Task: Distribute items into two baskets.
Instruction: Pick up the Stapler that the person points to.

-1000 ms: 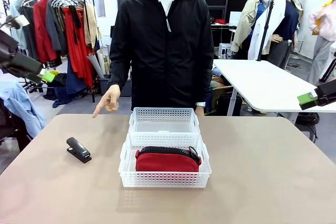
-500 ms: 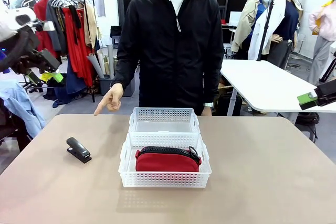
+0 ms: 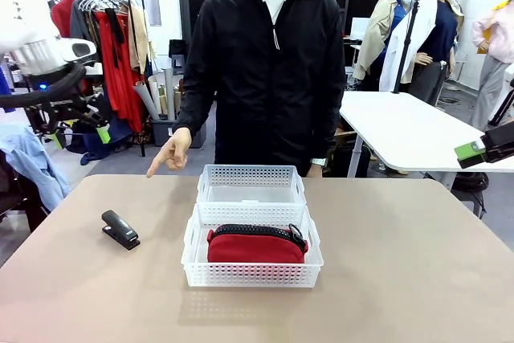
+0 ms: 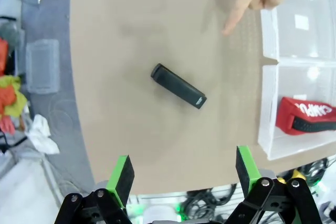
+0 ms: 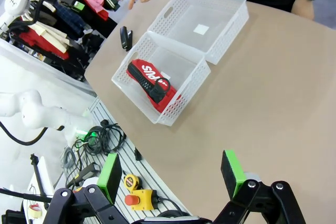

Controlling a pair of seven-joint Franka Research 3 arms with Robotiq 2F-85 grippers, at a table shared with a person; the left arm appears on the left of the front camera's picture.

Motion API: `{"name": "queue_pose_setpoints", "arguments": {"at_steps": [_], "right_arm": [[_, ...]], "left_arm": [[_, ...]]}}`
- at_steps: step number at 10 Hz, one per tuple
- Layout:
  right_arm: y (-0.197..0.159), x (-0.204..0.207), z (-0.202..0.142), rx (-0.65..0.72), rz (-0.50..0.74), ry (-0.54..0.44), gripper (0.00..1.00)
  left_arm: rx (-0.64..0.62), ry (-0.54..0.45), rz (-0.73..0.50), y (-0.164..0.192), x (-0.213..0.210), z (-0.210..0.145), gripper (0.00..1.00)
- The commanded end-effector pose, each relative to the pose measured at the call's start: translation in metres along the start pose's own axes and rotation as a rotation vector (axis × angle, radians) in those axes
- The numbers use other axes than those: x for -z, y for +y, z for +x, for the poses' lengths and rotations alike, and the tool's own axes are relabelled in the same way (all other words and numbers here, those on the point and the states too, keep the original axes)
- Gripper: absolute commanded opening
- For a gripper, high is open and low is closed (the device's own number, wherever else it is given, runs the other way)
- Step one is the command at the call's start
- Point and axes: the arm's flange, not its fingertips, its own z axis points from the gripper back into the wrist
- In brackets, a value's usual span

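At far left, raised: left fingers [image 4: 122,178], black with green pads, spread wide and holding nothing. They hang high over the left part of the counter [image 3: 401,267], well above everything on it.

Item 1. Black stapler [image 3: 120,229]. Small, closed, lying flat on the counter's left part. It sits well apart from both baskets and is touched by nothing. In the left wrist view it lies beyond the gap between the two green pads.

Item 2. Person's hand [image 3: 170,154]. The forefinger is extended and points down at the counter near its far edge, just left of the far basket. The hand is off the surface. It belongs to a person in a black jacket standing at the far side, behind the baskets.

Item 3. Far basket [image 3: 250,173]. White plastic with lattice walls, at mid-counter. A small pale sticker shows on its floor. Its near wall touches item 4.

Item 4. Near basket [image 3: 253,275]. Same make, set directly in front of item 3.

Item 5. Red pouch [image 3: 255,248]. Soft fabric with a black zipper along the top, lying inside the near basket. White lettering shows on one face in the right wrist view.

At far right, raised: right fingers [image 5: 231,170], likewise spread wide and holding nothing, well apart from the baskets.
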Motion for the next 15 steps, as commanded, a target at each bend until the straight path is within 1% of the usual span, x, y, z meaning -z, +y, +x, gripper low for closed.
{"name": "queue_pose_setpoints", "arguments": {"at_steps": [1,3,5,6,7,8,9,11,12,14,15], "right_arm": [[-0.001,0.001,0.003,-0.014,0.017,-0.025,1.00],[-0.001,0.001,0.003,-0.014,0.017,-0.025,1.00],[-0.001,0.001,0.003,-0.014,0.017,-0.025,1.00],[-0.001,0.001,0.003,-0.014,0.017,-0.025,1.00],[-0.001,0.001,0.003,-0.014,0.017,-0.025,1.00],[-0.001,0.001,0.003,-0.014,0.017,-0.025,1.00],[-0.001,0.001,0.003,-0.014,0.017,-0.025,1.00],[-0.001,0.001,0.003,-0.014,0.017,-0.025,1.00],[-0.001,0.001,0.003,-0.014,0.017,-0.025,1.00],[-0.001,0.001,0.003,-0.014,0.017,-0.025,1.00],[-0.001,0.001,0.003,-0.014,0.017,-0.025,1.00]], "left_arm": [[-0.130,0.022,-0.033,-0.017,0.004,0.016,1.00],[-0.312,0.015,-0.002,-0.033,0.022,0.024,1.00],[-0.421,-0.022,0.060,-0.044,0.042,0.023,1.00],[-0.481,-0.026,0.073,-0.047,0.052,0.020,1.00],[-0.515,-0.032,0.086,-0.047,0.063,0.016,1.00],[-0.570,-0.022,0.118,-0.043,0.077,0.013,1.00],[-0.592,-0.020,0.145,-0.039,0.088,0.009,1.00],[-0.589,-0.002,0.150,-0.032,0.103,0.000,1.00],[-0.601,0.027,0.151,-0.029,0.115,0.000,1.00],[-0.622,0.029,0.132,-0.027,0.129,0.010,1.00],[-0.635,0.031,0.148,-0.028,0.137,0.014,1.00]]}}
